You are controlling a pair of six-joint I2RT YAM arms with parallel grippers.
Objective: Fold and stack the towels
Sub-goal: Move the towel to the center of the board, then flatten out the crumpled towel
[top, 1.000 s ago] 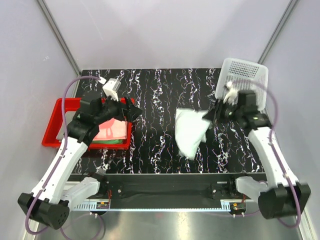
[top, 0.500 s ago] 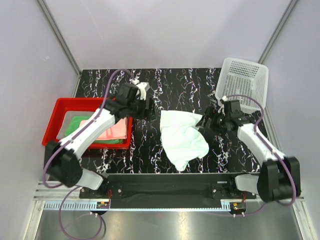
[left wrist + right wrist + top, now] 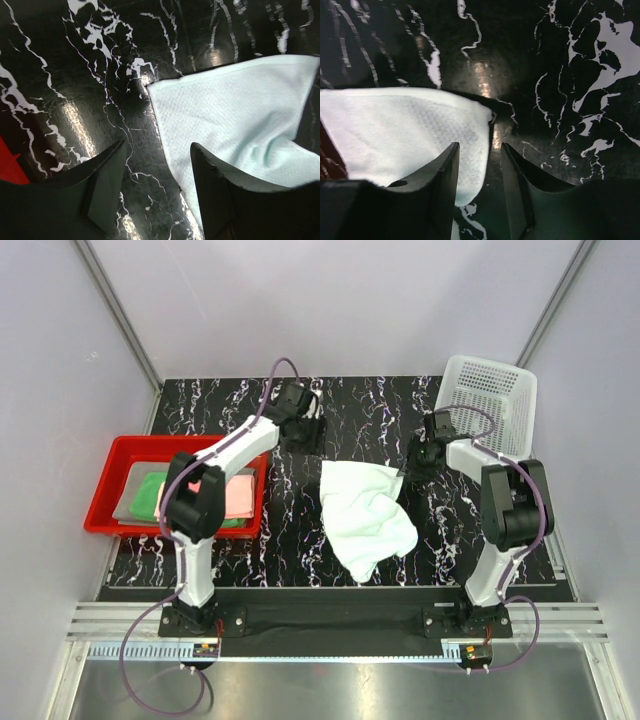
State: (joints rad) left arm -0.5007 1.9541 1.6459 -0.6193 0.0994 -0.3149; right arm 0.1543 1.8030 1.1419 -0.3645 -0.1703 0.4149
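Left fingers (image 3: 107, 185) stand apart and empty over bare counter (image 3: 75, 75) just beside the upper-left corner of the pale mint towel (image 3: 365, 512), right fingers (image 3: 442, 180) apart astride its upper-right corner, unclamped; the towel lies rumpled mid-frame, both arms apparently stationed for a corner pickup.

Bright even light, glare spots on table (image 3: 100, 50), jaws blurred

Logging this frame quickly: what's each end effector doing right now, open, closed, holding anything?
Left end effector: open, empty, beside a corner of the pale mint towel.
Right end effector: open, over another corner of that towel, not gripping it.
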